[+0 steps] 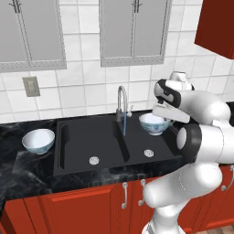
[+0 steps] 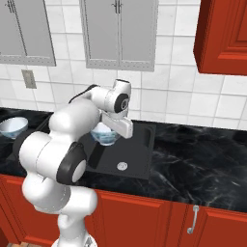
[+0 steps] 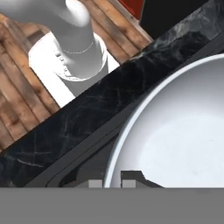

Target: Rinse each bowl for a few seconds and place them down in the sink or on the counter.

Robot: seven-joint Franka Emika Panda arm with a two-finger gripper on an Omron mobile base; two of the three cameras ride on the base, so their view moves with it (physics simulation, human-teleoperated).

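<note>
A glossy white bowl [image 1: 152,124] [image 2: 104,136] hangs upright over the right basin of the black sink [image 1: 73,146] [image 2: 140,159]. My gripper [image 1: 162,119] [image 2: 115,129] [image 3: 113,183] is shut on its near rim, one dark fingertip [image 3: 131,177] inside and one outside. In the hand view the bowl's pale interior [image 3: 179,131] takes up the right side. A thin blue stream of water [image 1: 124,124] falls from the curved silver faucet [image 1: 121,98], just left of the held bowl. A second white bowl [image 1: 38,140] [image 2: 12,126] stands on the black counter [image 1: 27,169] [image 2: 193,159] left of the sink.
Two silver drains [image 1: 94,160] [image 1: 148,153] lie in the basins. Grey wall cabinets [image 1: 132,32] hang above and a red cabinet [image 2: 224,36] juts out at the right. Red base cabinets [image 1: 91,205] run under the counter. A wall outlet [image 1: 31,86] sits on the tiles.
</note>
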